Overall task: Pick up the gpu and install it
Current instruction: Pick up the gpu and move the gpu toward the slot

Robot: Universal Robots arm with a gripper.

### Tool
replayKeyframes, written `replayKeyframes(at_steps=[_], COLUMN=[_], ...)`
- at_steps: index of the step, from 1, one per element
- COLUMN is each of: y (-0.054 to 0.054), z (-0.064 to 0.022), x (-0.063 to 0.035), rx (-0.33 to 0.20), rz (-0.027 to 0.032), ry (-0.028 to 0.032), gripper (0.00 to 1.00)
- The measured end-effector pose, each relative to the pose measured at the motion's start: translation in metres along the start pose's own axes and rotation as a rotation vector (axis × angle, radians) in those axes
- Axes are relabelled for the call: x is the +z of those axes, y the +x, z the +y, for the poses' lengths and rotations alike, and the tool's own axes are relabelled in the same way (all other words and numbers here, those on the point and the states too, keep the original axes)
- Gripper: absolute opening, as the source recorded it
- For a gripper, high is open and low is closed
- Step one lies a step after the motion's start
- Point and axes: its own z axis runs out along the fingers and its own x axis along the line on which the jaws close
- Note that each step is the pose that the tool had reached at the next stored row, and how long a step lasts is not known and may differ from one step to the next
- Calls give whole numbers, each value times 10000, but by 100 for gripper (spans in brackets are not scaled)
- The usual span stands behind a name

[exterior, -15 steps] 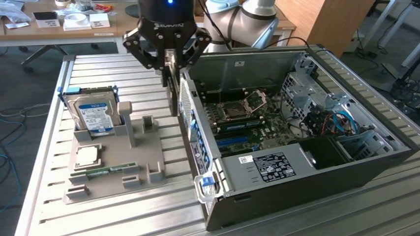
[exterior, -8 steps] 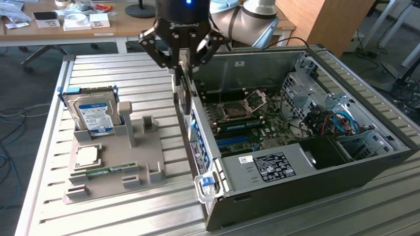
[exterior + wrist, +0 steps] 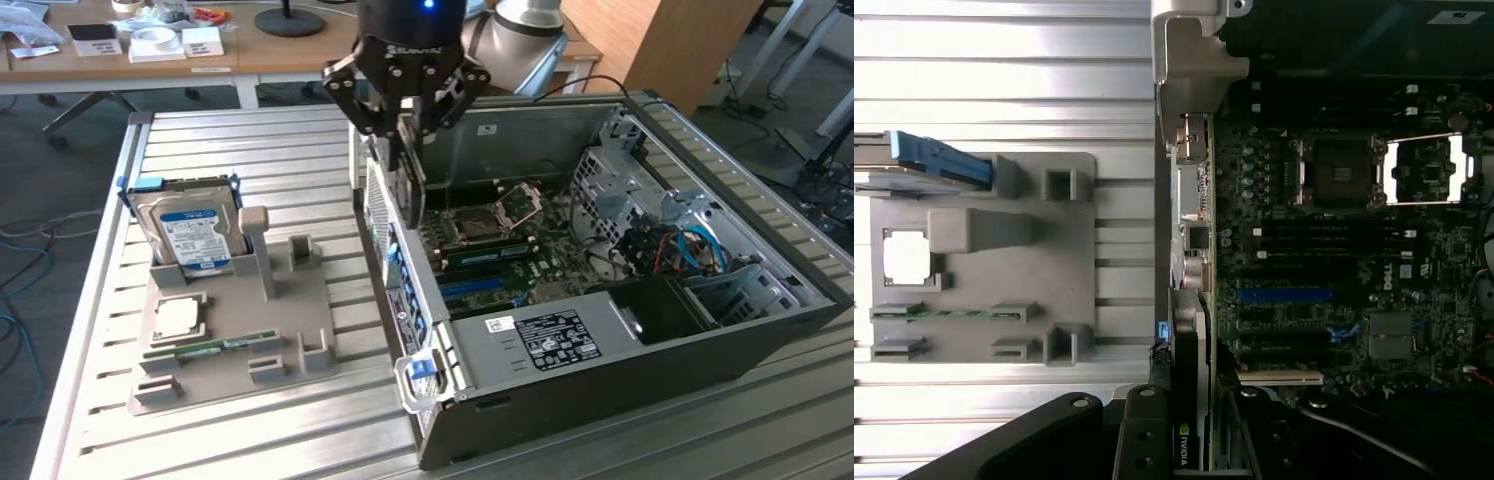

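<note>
The hand (image 3: 404,120) grips the thin flat dark expansion card (image 3: 412,178) edge-down over the open black computer case (image 3: 601,400). The card looks stiff, light and fragile, and is probably best held by its top edge.

I log an open computer case (image 3: 787,300) lying on its side on a slatted metal table (image 3: 240,140). Inside the case I see a motherboard (image 3: 501,255) whose processor socket (image 3: 478,222) has its load plate swung open. A power supply (image 3: 561,335) with a black label fills the case's near end, and blue cables (image 3: 694,248) run along its far wall.

Just beside the case, on the exterior view's left, a grey holder (image 3: 300,300) rests on the table. On the holder's side away from the case, a hard drive (image 3: 194,232) stands upright, with a square processor chip (image 3: 178,317) lying flat and a green memory stick (image 3: 214,347) standing on its long edge. A wooden desk (image 3: 267,55) stands beyond the case, well apart.
</note>
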Motion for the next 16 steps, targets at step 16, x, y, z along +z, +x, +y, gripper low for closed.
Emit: replayKeyframes(at_steps=[16], y=[-675], z=[16], x=[16], rx=[-3], rz=[0], ry=[-5], gripper=[27])
